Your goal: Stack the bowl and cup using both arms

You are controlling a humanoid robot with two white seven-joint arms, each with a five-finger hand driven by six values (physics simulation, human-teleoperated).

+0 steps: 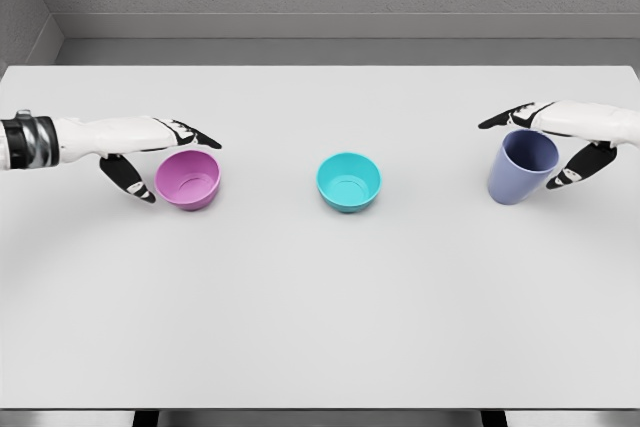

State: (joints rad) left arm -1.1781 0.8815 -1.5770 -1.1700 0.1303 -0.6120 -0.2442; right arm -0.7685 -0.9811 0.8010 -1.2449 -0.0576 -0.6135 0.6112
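On the far left we see the left hand (150, 152) reaching in over the white table (320, 327), its fingers spread above the back rim of the pink bowl (188, 179) and its thumb dropping down the bowl's left side. The fingers bracket the bowl without clearly clamping it, so we judge the hand open, on the point of closing; whether the thumb touches the wall we cannot tell. The bowl stands upright on the table, mouth up, just to the right of and below the palm.

In the middle sits the teal bowl (349, 182), also upright, well apart from both hands and roughly midway between them. We take it as the base of the stack.

On the right, the blue cup (521, 167) leans slightly, its mouth tipped up and to the right toward the right hand (560, 142). That hand's fingers pass behind the rim and its thumb lies against the cup's right side, again spread rather than plainly gripping; we call it open around the cup.

The relation that matters: each hand has its own object just inward of it, and the teal bowl lies further inward from both, so both carries run toward the centre.
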